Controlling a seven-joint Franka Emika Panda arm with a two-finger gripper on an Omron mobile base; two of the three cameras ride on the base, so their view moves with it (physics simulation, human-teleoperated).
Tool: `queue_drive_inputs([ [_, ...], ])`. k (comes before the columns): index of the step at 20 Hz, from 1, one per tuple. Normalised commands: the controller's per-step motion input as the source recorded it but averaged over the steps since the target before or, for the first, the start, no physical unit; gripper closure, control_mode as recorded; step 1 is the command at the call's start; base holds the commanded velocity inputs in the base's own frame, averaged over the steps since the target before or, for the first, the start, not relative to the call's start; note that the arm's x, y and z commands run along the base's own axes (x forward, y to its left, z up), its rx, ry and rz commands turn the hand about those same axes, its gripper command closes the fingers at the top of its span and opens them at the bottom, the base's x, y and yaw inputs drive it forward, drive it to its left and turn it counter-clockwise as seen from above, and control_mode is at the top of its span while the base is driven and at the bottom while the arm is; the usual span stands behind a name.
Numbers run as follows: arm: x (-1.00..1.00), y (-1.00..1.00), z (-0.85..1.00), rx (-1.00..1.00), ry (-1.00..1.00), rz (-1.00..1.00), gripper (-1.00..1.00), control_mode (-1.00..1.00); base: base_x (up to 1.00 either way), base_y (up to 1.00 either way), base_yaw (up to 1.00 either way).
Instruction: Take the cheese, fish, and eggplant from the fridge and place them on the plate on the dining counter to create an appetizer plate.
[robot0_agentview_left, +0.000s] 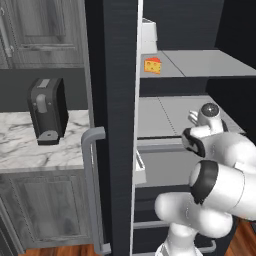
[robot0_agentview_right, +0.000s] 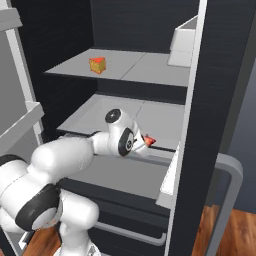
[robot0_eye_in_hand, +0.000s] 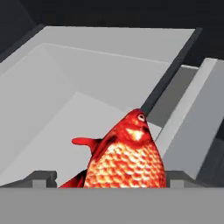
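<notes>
The fridge (robot0_agentview_left: 116, 90) stands open with my arm reaching into it. My gripper (robot0_eye_in_hand: 111, 177) is shut on the fish (robot0_eye_in_hand: 127, 153), a red scaly piece held head-up between the two fingertips above a pale grey drawer (robot0_eye_in_hand: 65, 92). From the right base view, the fish (robot0_agentview_right: 149, 141) pokes out past the gripper (robot0_agentview_right: 142, 143) at the front edge of the middle shelf (robot0_agentview_right: 95, 115). The cheese (robot0_agentview_left: 153, 65), a yellow-orange wedge, sits on the upper shelf (robot0_agentview_right: 145, 67), well above my hand; it is also seen as the cheese (robot0_agentview_right: 97, 64). The eggplant, plate and dining counter are out of view.
A white box (robot0_agentview_right: 182, 47) is fixed to the inside of the open fridge door. The dark fridge door with its grey bar handle (robot0_agentview_left: 90, 190) hangs close on my left. A black appliance (robot0_agentview_left: 47, 110) sits on the short marble top (robot0_agentview_left: 30, 150) over grey cabinets.
</notes>
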Motion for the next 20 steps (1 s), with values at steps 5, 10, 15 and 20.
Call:
queue_drive_inputs([
  [5,-1.00,0.00,1.00,0.00,0.00,0.01,1.00,-1.00,0.00,0.00,0.00],
  [10,-1.00,0.25,0.91,0.00,0.01,0.10,1.00,-1.00,0.00,0.00,0.00],
  [15,-0.97,0.44,0.56,0.00,0.08,0.22,1.00,-1.00,0.00,0.00,0.00],
  [20,-0.95,0.33,0.45,-0.03,0.06,0.22,1.00,-1.00,0.00,0.00,0.00],
])
